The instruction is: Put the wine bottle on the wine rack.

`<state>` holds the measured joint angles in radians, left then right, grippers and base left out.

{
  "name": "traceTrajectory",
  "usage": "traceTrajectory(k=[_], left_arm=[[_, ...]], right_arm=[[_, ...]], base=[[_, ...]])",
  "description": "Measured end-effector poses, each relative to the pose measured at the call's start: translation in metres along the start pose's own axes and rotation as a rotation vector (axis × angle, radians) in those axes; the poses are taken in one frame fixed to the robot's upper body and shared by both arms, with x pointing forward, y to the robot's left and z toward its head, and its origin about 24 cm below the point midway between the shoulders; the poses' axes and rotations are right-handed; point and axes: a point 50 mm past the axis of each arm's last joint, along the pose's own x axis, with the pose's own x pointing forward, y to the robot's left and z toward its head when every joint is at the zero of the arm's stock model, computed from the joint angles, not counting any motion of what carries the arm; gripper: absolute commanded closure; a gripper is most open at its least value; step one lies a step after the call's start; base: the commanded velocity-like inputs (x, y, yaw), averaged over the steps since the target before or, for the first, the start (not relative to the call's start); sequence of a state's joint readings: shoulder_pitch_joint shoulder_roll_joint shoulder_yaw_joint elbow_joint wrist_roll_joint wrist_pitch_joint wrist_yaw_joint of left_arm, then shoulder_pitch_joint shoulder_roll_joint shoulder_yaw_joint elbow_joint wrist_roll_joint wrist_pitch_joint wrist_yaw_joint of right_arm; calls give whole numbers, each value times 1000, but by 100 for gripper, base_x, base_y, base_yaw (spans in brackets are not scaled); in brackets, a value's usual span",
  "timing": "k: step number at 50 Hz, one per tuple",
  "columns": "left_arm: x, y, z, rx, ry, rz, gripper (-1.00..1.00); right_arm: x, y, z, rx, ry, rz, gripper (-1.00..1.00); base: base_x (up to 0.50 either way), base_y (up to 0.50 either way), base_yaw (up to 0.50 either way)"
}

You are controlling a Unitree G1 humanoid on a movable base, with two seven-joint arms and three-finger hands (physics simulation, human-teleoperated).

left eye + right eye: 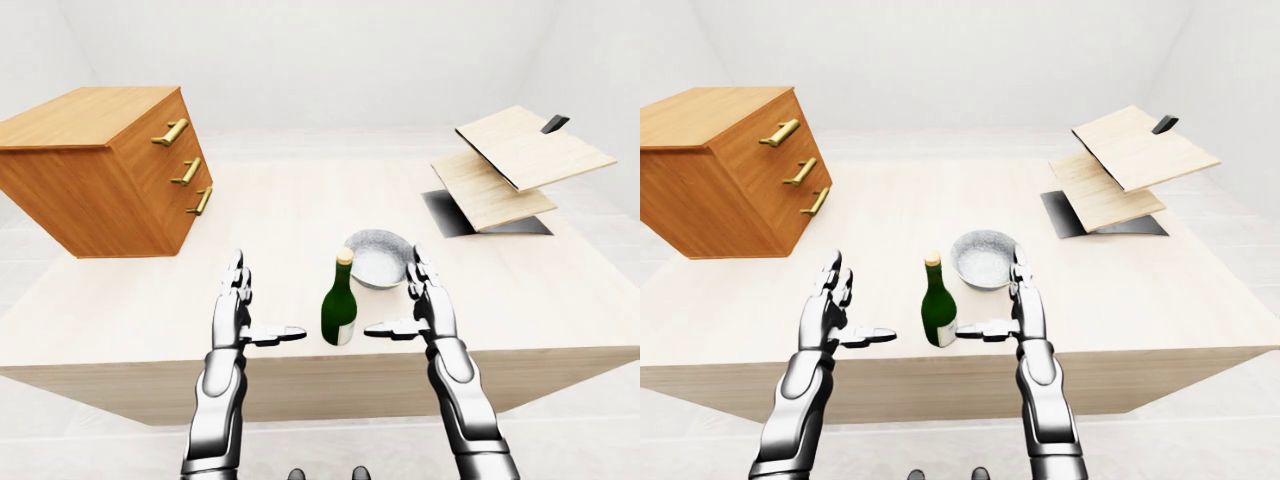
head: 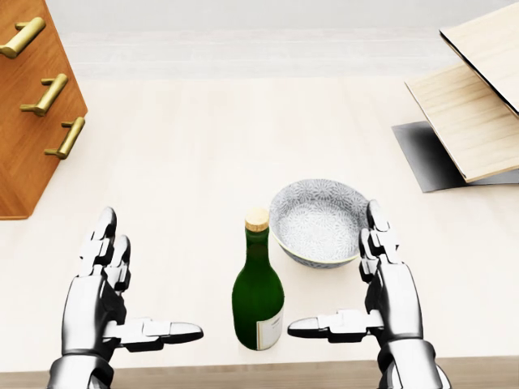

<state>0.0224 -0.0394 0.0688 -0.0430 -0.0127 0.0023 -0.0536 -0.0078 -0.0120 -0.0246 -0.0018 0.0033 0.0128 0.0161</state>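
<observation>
A green wine bottle with a cork-coloured top stands upright on the pale wooden table, near the table's bottom edge in the head view. My left hand is open to the bottle's left, thumb pointing at it, with a gap between. My right hand is open to the bottle's right, and its thumb tip stops just short of the glass. Neither hand touches the bottle. The wine rack, slanted light wooden boards on a dark base, sits at the table's upper right.
A patterned grey bowl stands just above and right of the bottle, close to my right hand's fingers. A wooden drawer cabinet with brass handles occupies the table's upper left. The table's near edge runs just below my wrists.
</observation>
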Motion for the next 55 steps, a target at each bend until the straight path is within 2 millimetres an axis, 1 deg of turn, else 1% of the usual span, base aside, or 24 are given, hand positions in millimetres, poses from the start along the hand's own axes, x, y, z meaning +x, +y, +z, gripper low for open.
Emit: traceTrajectory(k=[5, 12, 17, 23, 36, 43, 47, 55], left_arm=[[1, 3, 3, 8, 0, -6, -100], [-2, 8, 15, 4, -32, -8, -100], [-8, 10, 26, 5, -58, -11, -100], [-18, 9, 40, 30, -116, -29, -100], [-38, 5, 63, 63, -208, -53, -100], [-42, 6, 75, 61, -261, -44, -100], [-44, 7, 79, 60, -278, -38, -100], [-47, 7, 81, 60, -286, -36, -100]], right_arm=[[-2, -2, 4, 5, -10, 7, -100], [-6, -3, 11, 28, -22, 14, -100], [-7, -4, 19, 41, -40, 16, -100], [-12, -6, 34, 54, -108, 19, -100], [-25, -8, 60, 74, -220, 27, -100], [-28, -7, 66, 87, -247, 36, -100], [-29, -6, 67, 98, -253, 41, -100], [-31, -6, 69, 112, -262, 51, -100]], base=[[0, 0, 0], [0, 0, 0], [0, 0, 0], [0, 0, 0], [0, 0, 0], [-42, 1, 0], [-43, -35, 0], [-13, -50, 0]])
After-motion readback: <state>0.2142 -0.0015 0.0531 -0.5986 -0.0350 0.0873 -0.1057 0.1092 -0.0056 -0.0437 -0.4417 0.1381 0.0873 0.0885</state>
